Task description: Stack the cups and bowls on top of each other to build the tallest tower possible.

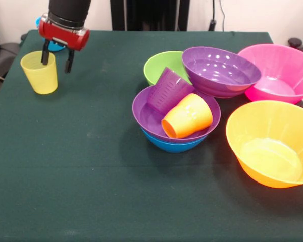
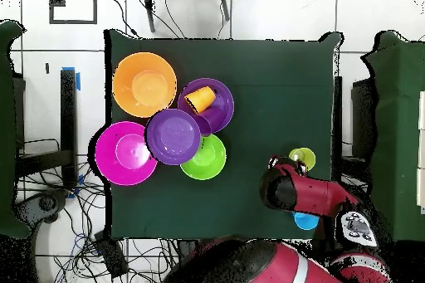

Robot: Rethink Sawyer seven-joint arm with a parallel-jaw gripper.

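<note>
Yellow cup (image 1: 39, 72) upright at upper left of the front view, rim straddled by the gripper (image 1: 56, 59): one finger inside, one outside, jaws spread, not yet clenched. Blue cup (image 1: 54, 46) just behind. Tower (image 1: 175, 121) at centre: blue bowl lowest, purple bowl nested, purple cup (image 1: 168, 91) and orange cup (image 1: 188, 116) lying tilted inside. Risk: thin-wall pinch slipping, or tipped cups unsettling whatever lands on top.

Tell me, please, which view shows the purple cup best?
The front view: the purple cup lies tilted inside the nested purple bowl, beside the orange cup. Overhead, I cannot make it out against that bowl's matching colour.
</note>
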